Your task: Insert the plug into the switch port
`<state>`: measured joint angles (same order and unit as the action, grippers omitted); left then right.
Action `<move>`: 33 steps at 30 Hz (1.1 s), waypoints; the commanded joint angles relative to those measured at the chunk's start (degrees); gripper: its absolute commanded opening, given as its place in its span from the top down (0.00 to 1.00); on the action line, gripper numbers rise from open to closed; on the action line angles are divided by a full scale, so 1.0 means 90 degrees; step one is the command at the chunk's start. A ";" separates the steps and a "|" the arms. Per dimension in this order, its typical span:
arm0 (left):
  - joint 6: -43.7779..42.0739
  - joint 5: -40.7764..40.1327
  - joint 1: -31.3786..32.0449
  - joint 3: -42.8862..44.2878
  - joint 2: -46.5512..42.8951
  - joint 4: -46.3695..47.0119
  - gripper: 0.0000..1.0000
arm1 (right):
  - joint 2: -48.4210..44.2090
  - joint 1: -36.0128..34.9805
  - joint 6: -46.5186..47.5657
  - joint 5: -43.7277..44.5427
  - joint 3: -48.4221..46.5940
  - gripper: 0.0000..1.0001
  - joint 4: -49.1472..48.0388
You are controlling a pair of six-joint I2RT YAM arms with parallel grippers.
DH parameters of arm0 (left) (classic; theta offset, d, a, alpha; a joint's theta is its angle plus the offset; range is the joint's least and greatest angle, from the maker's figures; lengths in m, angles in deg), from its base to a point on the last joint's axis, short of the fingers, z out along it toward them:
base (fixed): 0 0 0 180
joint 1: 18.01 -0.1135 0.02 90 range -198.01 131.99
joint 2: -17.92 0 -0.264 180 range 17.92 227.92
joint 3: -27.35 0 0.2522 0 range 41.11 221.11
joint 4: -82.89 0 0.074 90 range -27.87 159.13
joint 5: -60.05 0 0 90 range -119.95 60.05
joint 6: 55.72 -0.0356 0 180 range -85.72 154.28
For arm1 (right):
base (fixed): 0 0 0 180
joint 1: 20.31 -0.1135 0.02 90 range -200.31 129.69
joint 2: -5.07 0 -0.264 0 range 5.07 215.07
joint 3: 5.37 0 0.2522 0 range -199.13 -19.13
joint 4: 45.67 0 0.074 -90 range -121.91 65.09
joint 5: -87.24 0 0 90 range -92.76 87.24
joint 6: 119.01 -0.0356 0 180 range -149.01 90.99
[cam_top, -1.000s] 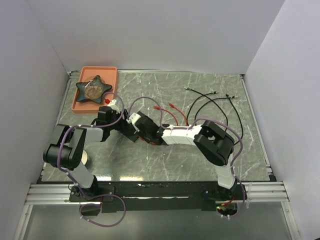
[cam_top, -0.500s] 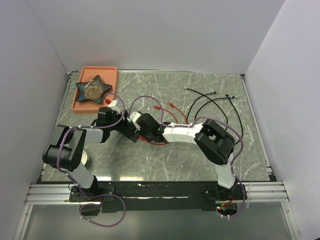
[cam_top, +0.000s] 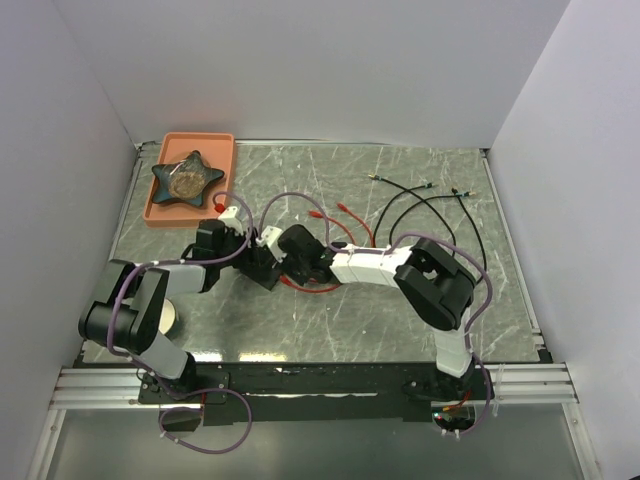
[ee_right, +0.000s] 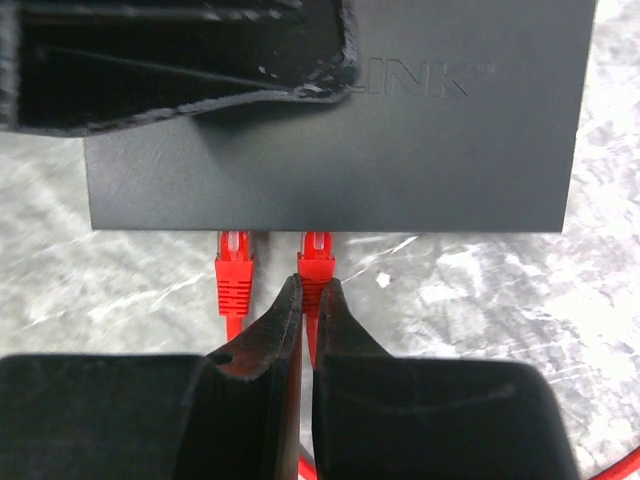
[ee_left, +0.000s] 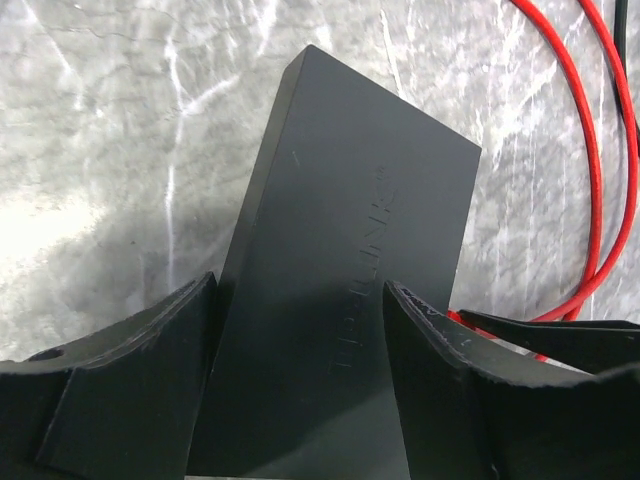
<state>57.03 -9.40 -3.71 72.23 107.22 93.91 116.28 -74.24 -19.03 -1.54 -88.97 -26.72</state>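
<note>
The switch (ee_left: 350,260), a flat matte-black box, lies on the marble table and also shows in the right wrist view (ee_right: 420,150). My left gripper (ee_left: 300,330) is open around the switch, one finger on each long side. My right gripper (ee_right: 310,287) is shut on a red plug (ee_right: 317,258) whose tip meets the switch's port edge. A second red plug (ee_right: 233,272) sits at the same edge just to its left. In the top view the left gripper (cam_top: 250,258) and the right gripper (cam_top: 287,262) meet at the switch (cam_top: 265,272).
An orange tray (cam_top: 215,145) holding a dark star-shaped dish (cam_top: 185,177) stands at the back left. Loose red cables (cam_top: 345,218) and black cables (cam_top: 430,205) lie behind and right of the arms. White walls close in three sides.
My right gripper has barely moved, still shut on the plug at the switch's edge. My left arm has shifted a little to the left, its elbow lower.
</note>
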 commanded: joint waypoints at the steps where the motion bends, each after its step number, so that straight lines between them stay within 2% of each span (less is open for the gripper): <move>1: 0.0471 0.2315 0.0793 -0.0088 -0.0186 -0.0185 0.31 | -0.0580 -0.0179 0.0131 -0.1442 -0.0150 1.00 -0.2462; 8: 0.0491 0.2325 0.0920 -0.0020 -0.0088 -0.0145 0.31 | -0.0688 -0.0180 0.0317 -0.1366 -0.0130 1.00 -0.2325; 19: 0.0559 0.2023 0.0979 -0.0156 -0.0410 -0.0340 0.29 | -0.0336 -0.0189 -0.0015 -0.1258 -0.0423 1.00 -0.2023; 23: 0.0744 0.1274 0.0959 -0.0186 -0.0702 -0.0690 0.26 | -0.0356 -0.0189 -0.0102 -0.1248 -0.0433 1.00 -0.1741; 29: 0.1193 0.0373 0.0628 -0.0244 -0.1209 -0.1073 0.18 | -0.0551 -0.0209 -0.0414 -0.0751 -0.0229 0.84 -0.1417; 32: 0.1388 -0.0008 0.0384 -0.0400 -0.1551 -0.1219 0.16 | -0.0717 -0.0209 -0.0532 -0.0410 -0.0062 0.71 -0.1241; 33: 0.1457 -0.0154 0.0267 -0.0487 -0.1640 -0.1287 0.16 | -0.0746 -0.0199 -0.0552 -0.0331 -0.0023 0.64 -0.1144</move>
<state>62.66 -15.19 -0.80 69.60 97.45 84.38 113.75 -74.88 -21.43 -6.24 -86.72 -24.73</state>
